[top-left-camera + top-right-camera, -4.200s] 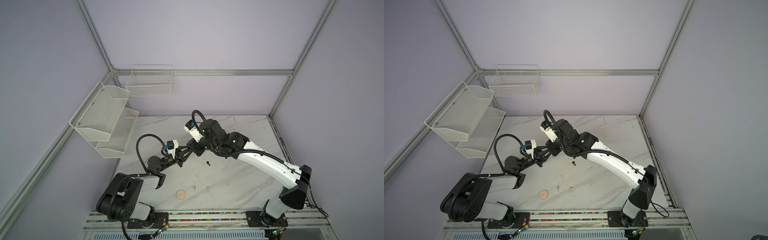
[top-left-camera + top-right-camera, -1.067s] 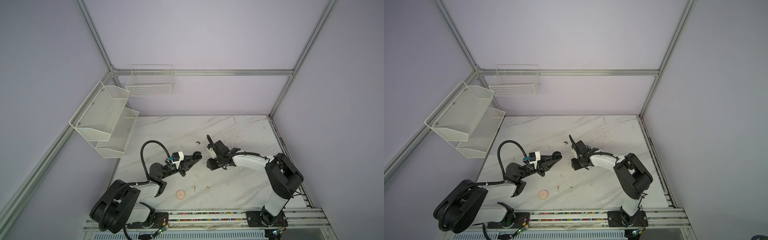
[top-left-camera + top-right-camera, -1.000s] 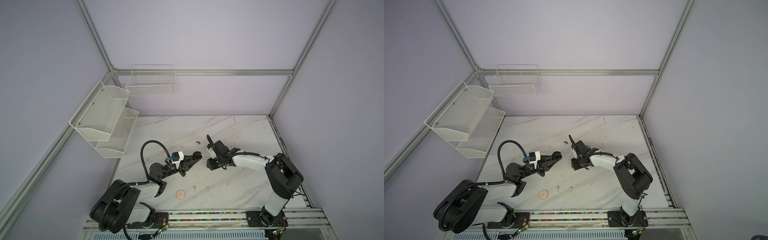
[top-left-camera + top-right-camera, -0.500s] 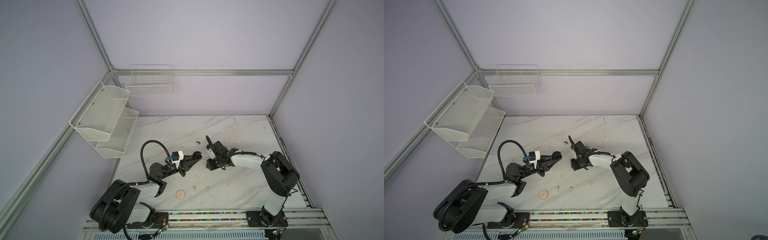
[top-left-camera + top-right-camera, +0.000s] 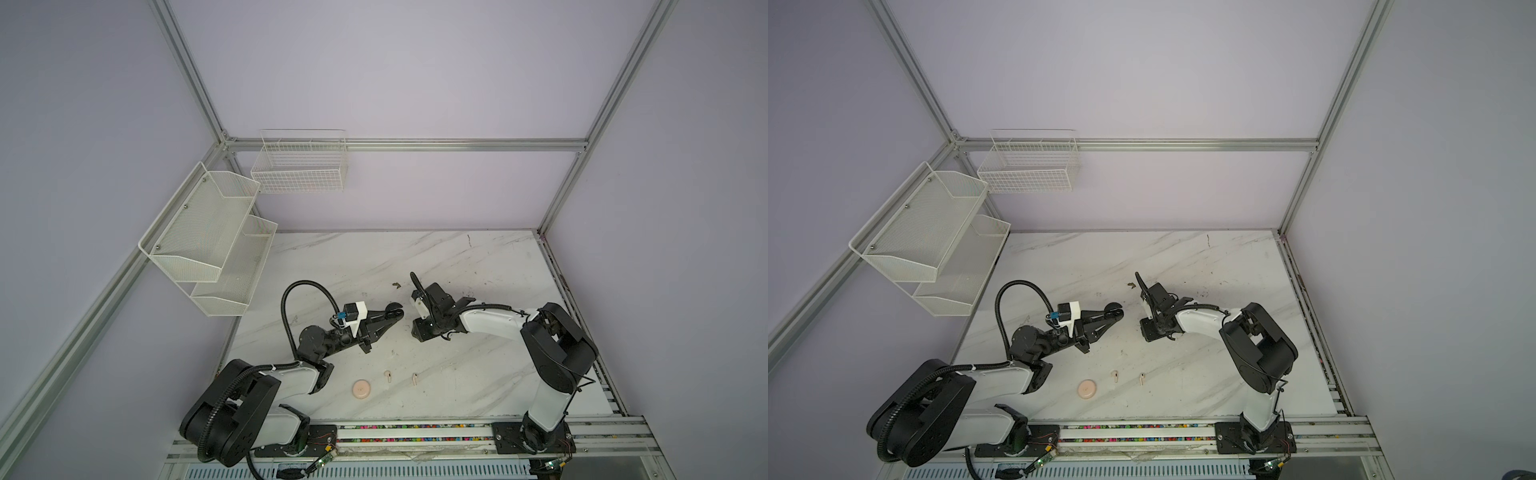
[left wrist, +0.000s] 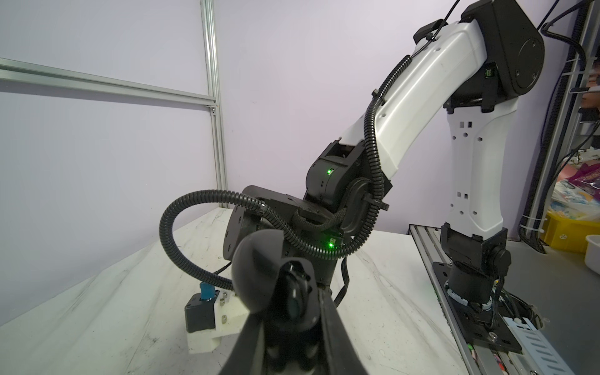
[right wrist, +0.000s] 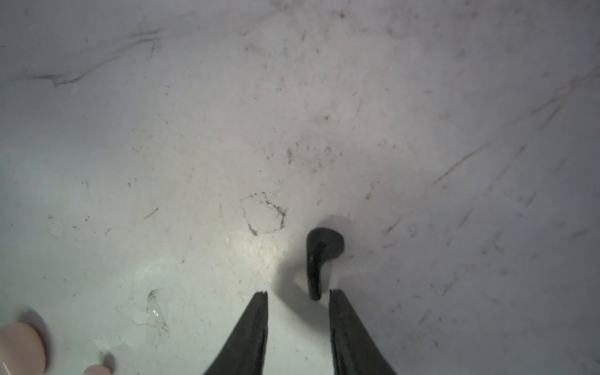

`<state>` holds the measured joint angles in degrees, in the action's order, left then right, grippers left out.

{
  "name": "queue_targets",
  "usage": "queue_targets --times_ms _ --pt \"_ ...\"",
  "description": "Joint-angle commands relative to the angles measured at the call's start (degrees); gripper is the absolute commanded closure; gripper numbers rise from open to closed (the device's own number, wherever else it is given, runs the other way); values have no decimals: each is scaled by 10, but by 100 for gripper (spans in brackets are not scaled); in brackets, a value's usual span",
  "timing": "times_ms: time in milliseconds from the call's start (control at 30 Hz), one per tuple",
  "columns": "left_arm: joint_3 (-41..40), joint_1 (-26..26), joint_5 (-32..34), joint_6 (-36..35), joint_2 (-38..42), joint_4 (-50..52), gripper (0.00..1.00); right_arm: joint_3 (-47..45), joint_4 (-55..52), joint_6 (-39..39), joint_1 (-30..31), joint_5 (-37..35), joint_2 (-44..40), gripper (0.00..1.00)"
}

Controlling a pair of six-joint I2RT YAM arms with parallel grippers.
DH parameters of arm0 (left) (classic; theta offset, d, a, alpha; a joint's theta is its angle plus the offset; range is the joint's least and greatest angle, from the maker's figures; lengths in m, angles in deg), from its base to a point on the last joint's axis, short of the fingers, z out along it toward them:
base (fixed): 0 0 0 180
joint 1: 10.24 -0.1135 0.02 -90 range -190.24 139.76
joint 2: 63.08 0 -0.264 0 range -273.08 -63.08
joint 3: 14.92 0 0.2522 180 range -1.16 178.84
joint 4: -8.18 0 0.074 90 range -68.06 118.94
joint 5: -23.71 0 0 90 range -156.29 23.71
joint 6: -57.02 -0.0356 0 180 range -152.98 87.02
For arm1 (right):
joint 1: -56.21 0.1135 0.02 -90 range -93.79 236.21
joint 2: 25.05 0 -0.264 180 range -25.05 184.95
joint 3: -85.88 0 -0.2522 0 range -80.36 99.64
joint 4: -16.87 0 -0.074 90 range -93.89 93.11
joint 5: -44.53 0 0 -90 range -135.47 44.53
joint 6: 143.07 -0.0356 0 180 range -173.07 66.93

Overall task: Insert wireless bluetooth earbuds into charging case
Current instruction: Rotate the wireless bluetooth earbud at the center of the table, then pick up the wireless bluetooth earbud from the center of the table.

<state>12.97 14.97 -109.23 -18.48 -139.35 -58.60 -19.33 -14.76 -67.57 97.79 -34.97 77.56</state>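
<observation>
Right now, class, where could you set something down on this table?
Free: the table strip along the back wall; the front patch between the pale earbuds and the right arm. Crowded: the middle, where the left pincer, holding a black case, and right pincer nearly meet, and around the pink disc.

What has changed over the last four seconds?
The right arm pulled back from the left tool and folded down; the right tool now stands open astride the stem of the black earbud on the table, not gripping. The left tool shifted slightly toward the front edge, still shut on the black case. The black earbud, pink case and both pale earbuds lie where they were.
</observation>
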Motion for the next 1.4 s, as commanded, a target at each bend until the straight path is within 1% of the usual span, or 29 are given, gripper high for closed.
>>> queue_targets --times_ms 0,100,167,333,467,700,867,1367 --pt "-13 2 14 14 8 -34 100 55 -77 -65 5 -80 -27 61" --pt "-20 3 30 25 13 -34 100 68 -87 -82 10 -108 -20 60" --pt "-23 3 36 33 11 -35 100 72 -90 -73 11 -126 -4 59" --pt "-29 4 43 56 0 -41 100 124 -113 -31 21 -150 41 58" --pt "-29 5 39 62 1 -49 100 141 -121 -25 23 -141 63 58" --pt "-23 5 33 60 -4 -49 100 171 -155 -52 32 -135 107 59" --pt "-21 5 30 58 -13 -49 100 174 -155 -55 39 -131 114 60" --pt "-23 5 29 54 -18 -51 100 174 -161 -57 39 -136 125 70"
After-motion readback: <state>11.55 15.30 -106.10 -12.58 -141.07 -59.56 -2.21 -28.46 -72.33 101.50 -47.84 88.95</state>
